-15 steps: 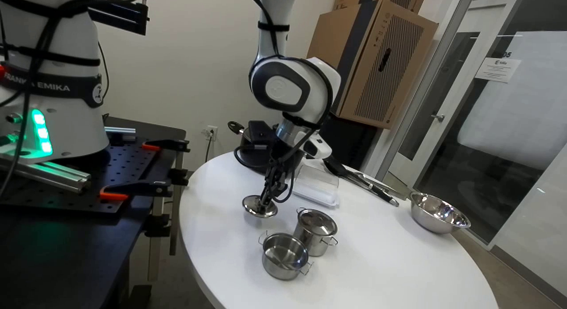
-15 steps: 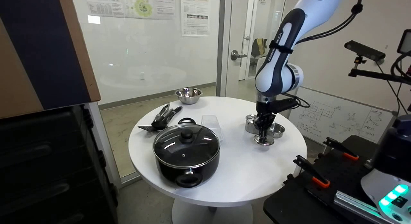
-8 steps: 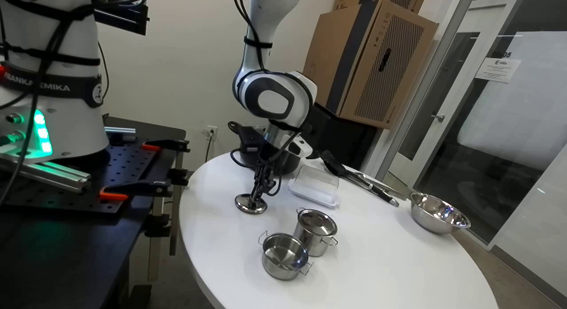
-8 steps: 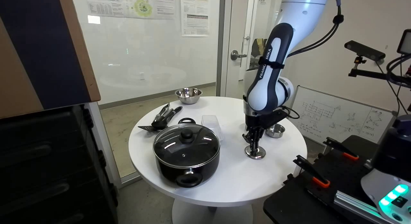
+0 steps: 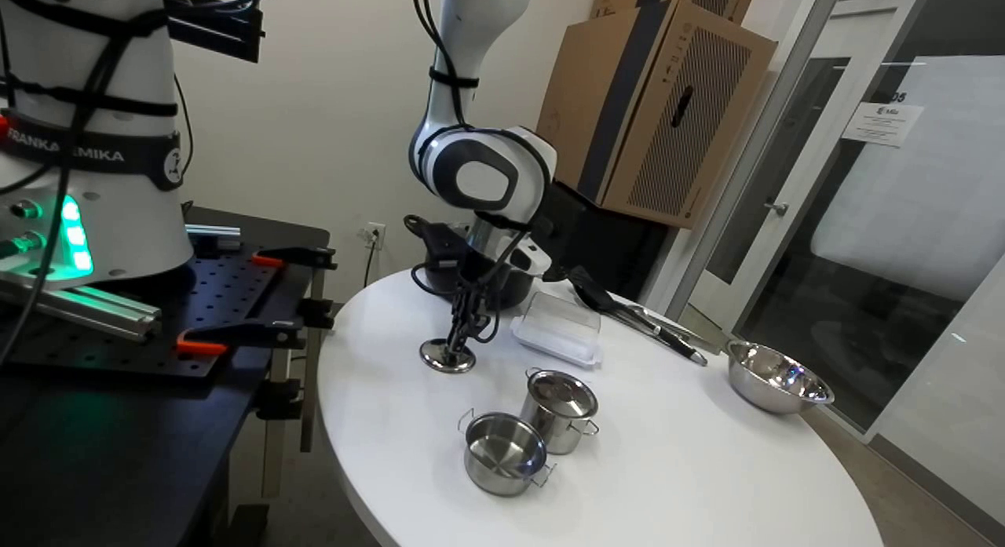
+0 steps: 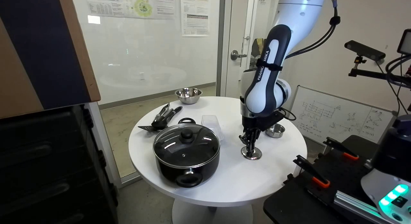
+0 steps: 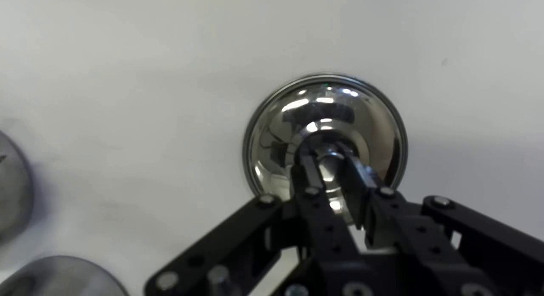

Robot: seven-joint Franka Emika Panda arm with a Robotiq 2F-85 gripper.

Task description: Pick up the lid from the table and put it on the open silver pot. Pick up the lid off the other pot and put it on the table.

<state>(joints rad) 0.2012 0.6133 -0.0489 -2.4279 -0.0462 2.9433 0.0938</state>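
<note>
Lid [image 7: 325,117] now farther from wider pot [image 5: 501,480], pinched in end effector [image 7: 326,155], arm [image 5: 483,182] lettered "FRANKA EMIKA"

White table [image 5: 667,468], narrow pot [image 5: 553,431] beside squat pot [image 5: 496,478], black pot [image 6: 207,171], bowl [image 5: 761,394]

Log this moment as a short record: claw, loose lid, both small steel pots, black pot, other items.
Claw: closed on the loose lid from above
Loose lid: at the surface of the table; contact uncertain
Narrower pot: covered by a second lid
Wider pot: uncovered, beside the narrower pot
Black pot: glass lid on
Other items: steel bowl, clear plastic container, utensils
</note>
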